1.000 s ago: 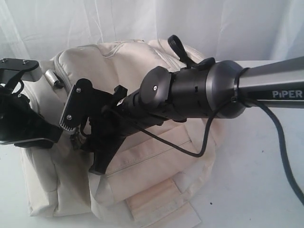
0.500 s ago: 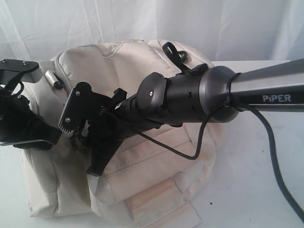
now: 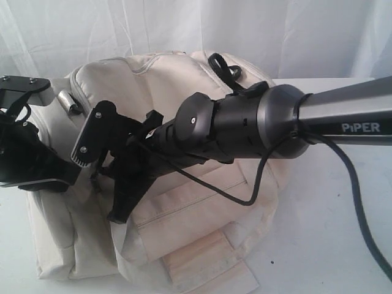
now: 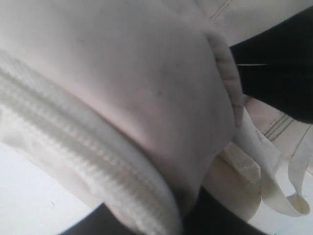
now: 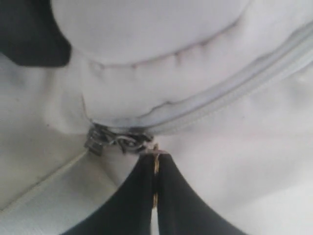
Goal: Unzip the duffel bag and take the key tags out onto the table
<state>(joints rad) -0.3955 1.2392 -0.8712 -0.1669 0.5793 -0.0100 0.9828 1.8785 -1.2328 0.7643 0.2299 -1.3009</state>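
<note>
The duffel bag (image 3: 184, 79) lies on the white table (image 3: 331, 245), in the same place as a second before. The right gripper (image 5: 155, 169) had its jaws apart then; now they are pressed together at the bag's front left side, pinching the thin metal end of the zipper pull (image 5: 128, 143), and its arm has moved a little to the left. The left gripper (image 3: 37, 174) has not moved from the bag's left end, pressed against the fabric; whether it grips anything I cannot tell.
</note>
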